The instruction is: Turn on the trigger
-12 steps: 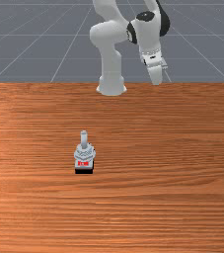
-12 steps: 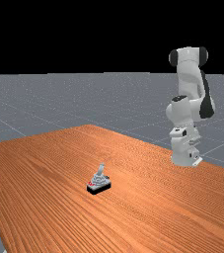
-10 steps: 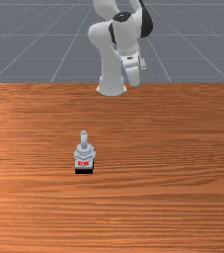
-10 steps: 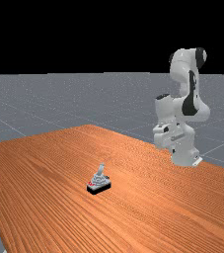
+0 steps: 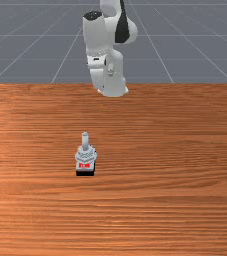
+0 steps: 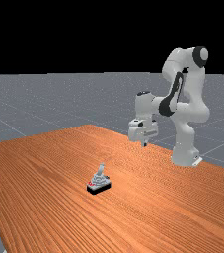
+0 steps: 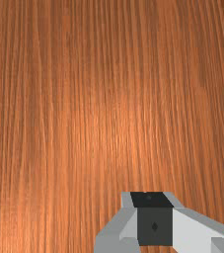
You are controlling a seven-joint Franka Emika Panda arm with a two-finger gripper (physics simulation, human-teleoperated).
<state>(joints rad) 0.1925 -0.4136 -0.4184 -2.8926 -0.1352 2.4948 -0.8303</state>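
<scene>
Looks like you're on the approach step, so next you'd want to bring the gripper (image 6: 144,144) out and down toward the stick (image 6: 101,169) of the grey trigger (image 6: 98,182). It's on the table (image 6: 49,163), well apart, lower and farther from the arm's base (image 6: 184,148). Can't tell how open your gripper is, but it hasn't got the trigger.

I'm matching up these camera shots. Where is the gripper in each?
Front view: gripper high up, a little to the front view's left of centre.
Far view: gripper a little to the far view's right of centre.
Wrist view: gripper at the bottom edge.
Shared landmark: wooden table.
</scene>
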